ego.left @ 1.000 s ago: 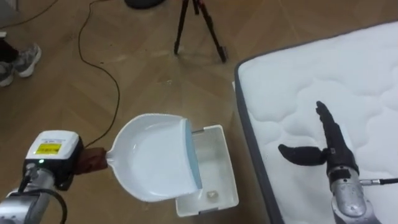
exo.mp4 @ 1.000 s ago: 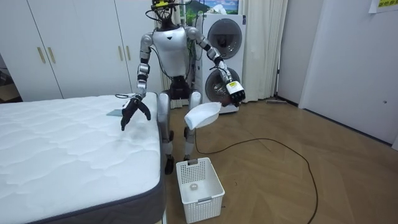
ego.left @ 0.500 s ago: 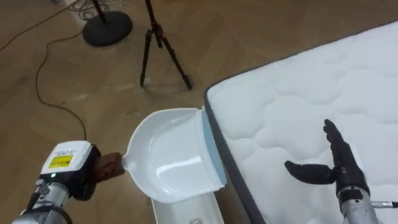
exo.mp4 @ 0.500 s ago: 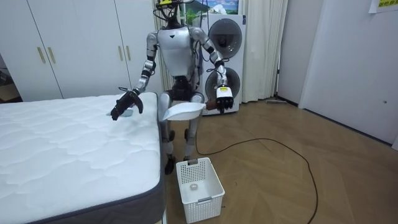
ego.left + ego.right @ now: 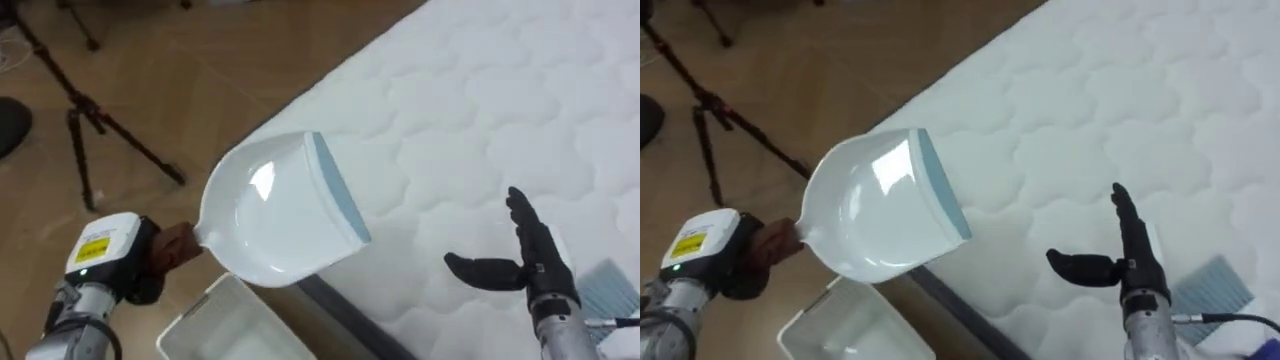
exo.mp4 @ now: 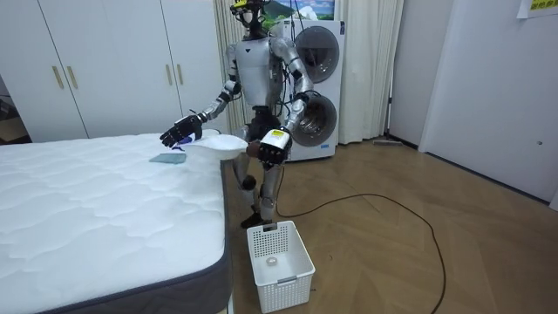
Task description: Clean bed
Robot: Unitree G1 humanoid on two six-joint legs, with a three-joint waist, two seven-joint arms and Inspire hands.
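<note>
I stand at the corner of the bed, whose bare white quilted mattress (image 5: 480, 110) runs off to the right. My left hand (image 5: 150, 265) is shut on the brown handle of a white dustpan (image 5: 270, 215) with a blue lip, held tilted above the mattress edge. Over the mattress my right hand (image 5: 528, 262) hovers open, fingers straight and thumb spread. Just right of that hand a small flat blue-grey piece (image 5: 610, 288) lies on the mattress. In the room view the piece (image 6: 167, 158) lies near the bed's far corner, below my right hand (image 6: 179, 133).
A white slatted basket (image 6: 279, 262) stands on the wooden floor at the bed's corner, with a small object inside; its rim (image 5: 215, 325) shows under the dustpan. A dark tripod (image 5: 90, 130) stands on the floor to my left. Washing machines (image 6: 314, 87) and wardrobes (image 6: 87, 61) stand behind.
I have turned from the basket towards the bed. The dustpan swung from above the basket to over the mattress edge. My right hand stayed open and now hovers near the blue-grey piece.
</note>
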